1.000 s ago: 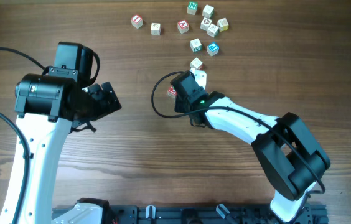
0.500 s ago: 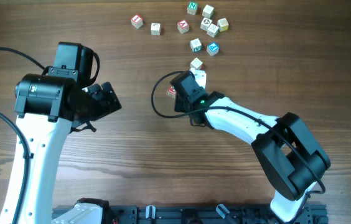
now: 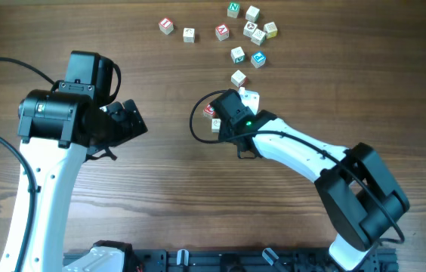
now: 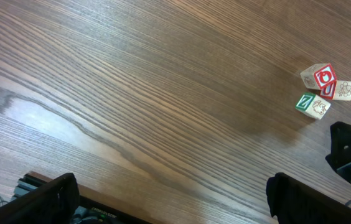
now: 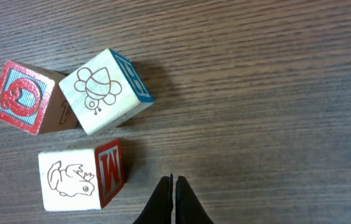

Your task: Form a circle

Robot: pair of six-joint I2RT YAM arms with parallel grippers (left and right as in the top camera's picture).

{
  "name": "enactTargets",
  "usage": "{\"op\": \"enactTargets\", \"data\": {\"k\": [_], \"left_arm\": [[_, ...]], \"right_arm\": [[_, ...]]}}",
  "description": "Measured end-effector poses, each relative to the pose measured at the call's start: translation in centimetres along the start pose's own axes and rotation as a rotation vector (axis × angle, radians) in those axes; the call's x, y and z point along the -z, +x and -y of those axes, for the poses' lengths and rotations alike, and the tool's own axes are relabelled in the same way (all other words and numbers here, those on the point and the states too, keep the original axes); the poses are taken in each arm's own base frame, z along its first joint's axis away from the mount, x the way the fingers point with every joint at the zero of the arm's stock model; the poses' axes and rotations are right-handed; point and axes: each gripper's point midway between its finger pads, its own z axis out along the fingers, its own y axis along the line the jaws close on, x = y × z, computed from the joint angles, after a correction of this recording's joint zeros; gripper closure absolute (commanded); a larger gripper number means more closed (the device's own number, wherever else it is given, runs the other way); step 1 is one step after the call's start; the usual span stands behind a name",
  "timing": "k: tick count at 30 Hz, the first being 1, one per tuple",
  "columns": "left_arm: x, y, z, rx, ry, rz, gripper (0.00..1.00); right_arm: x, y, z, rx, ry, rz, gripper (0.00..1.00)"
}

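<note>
the circle is so far only a tight cluster of three small pale wooden cubes on the brown wood-grain table, a little above its middle and no ring in shape. in the right wrist view, the red-faced cube sits at the left and looks tilted, touching the bee cube, which has a blue letter on its side. just below those two lies the frog cube, with a red m on its right-hand side and a thin gap to the pair above

the right gripper hangs just beside the frog cube, apart from it, its two fingers pressed together with nothing between them. from overhead the right arm reaches in over the cluster and hides most of it

farther up the table a looser scatter of lettered cubes in red, green and teal lies well apart from the cluster

the left gripper is off to the left, well away, its fingers spread wide over bare wood and holding nothing
</note>
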Motion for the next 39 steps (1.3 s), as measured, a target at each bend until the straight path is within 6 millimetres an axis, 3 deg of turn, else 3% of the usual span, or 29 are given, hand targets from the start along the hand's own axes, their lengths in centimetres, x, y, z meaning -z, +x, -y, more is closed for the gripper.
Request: {"op": "enactTargets", "data": {"k": [14,39], "left_arm": [[0.0,0.0,0.0,0.0,0.0,0.0,0.0],[0.0,0.0,0.0,0.0,0.0,0.0,0.0]], "right_arm": [[2.1,3.0,-1.6,0.033,-0.004,-0.037,0.95],[1.6,2.0,-3.1,0.054,-0.052,0.016,0.96]]}}
